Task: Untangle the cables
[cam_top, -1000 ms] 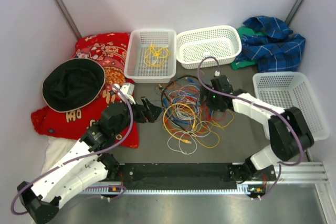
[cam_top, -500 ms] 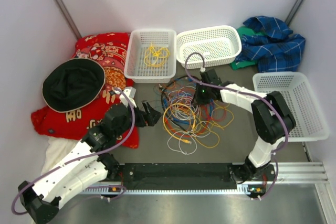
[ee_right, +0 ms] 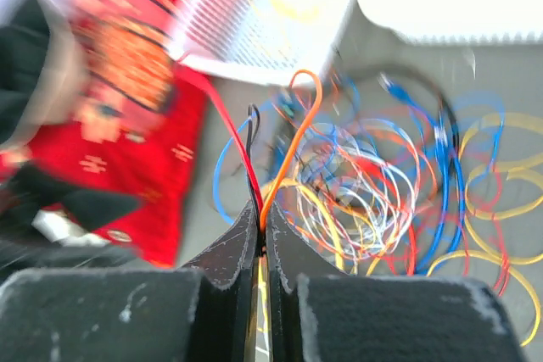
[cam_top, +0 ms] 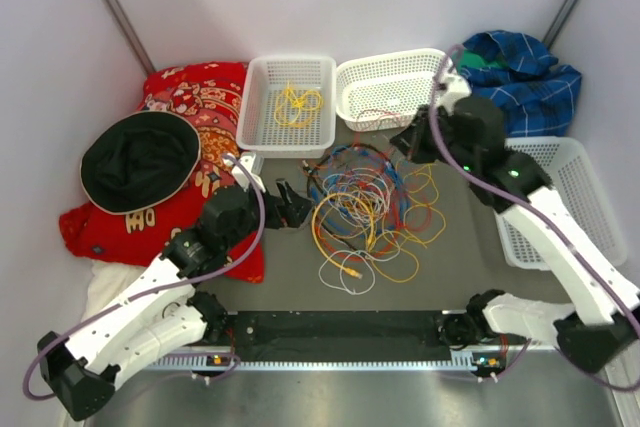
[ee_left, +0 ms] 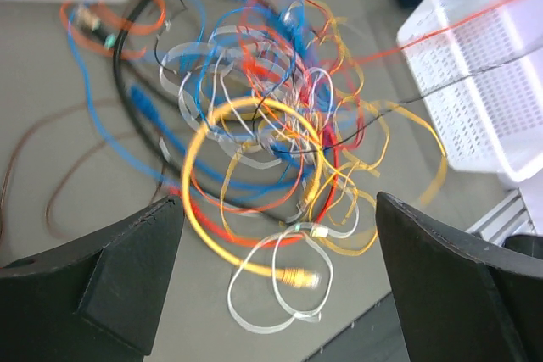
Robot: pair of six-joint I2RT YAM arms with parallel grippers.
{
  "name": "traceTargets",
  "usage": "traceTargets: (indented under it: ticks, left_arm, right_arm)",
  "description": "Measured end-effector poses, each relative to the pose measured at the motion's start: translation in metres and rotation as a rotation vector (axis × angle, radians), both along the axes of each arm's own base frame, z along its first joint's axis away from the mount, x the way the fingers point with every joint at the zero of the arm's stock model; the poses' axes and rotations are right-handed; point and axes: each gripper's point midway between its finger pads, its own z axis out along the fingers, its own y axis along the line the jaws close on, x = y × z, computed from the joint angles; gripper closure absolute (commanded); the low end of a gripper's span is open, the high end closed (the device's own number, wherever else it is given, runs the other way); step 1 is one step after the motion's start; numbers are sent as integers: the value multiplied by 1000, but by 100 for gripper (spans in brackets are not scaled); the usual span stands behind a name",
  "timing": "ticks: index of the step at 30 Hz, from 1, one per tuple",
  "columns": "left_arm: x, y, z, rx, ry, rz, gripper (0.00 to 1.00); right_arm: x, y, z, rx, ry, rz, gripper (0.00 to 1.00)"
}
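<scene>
The cables [cam_top: 365, 209] lie in a tangled heap of yellow, orange, blue, white, red and black loops on the grey table. Raised over the heap's far right edge, my right gripper [cam_top: 410, 142] is shut on thin red, black and orange strands [ee_right: 259, 171], which rise from the closed fingertips [ee_right: 261, 228]. My left gripper [cam_top: 294, 209] is open at the heap's left side. In the left wrist view its gripper [ee_left: 280, 281] stands wide over a yellow cable end [ee_left: 295, 276] and a white loop, touching neither. A separate yellow cable [cam_top: 298, 102] lies in the left basket.
Three white baskets stand around the heap: the far left basket [cam_top: 262, 127], the far middle basket [cam_top: 395, 67] and one on the right [cam_top: 580, 162]. A red cloth [cam_top: 190, 97] with a black hat [cam_top: 140, 157] lies left. A blue plaid cloth [cam_top: 520, 77] lies at the far right.
My right gripper shut on red, black and orange strands in the heap, then lifted them up. The left gripper edged slightly toward the heap, still open.
</scene>
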Motion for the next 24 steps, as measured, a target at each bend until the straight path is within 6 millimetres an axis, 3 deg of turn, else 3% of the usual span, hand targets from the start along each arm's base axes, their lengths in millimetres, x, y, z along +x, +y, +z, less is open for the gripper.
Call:
traceTargets:
  ticks: [2,5,7,13,16,24]
  left_arm:
    - [7,-5,11,-9,-36,-5,1]
    - [18,-12,28,-20,-96,-9,1]
    - [26,-16,41,-28,-144,-9,1]
    - [44,-38,86,-107,-310,-51,1]
    - [50,-57,98,-158,-370,-108,1]
    - [60,-104,81,-248,-352,-260,1]
  right_arm:
    - [-16,-9,39,35,-86,9,100]
    - [-39,-20,53,43,-120,20,100]
    - [-51,-26,48,36,-113,25,100]
    - [-68,-37,1,-28,1,25,100]
    - [-72,-38,-4,-31,24,25,100]
    - [-81,-39,3,-2,11,41,100]
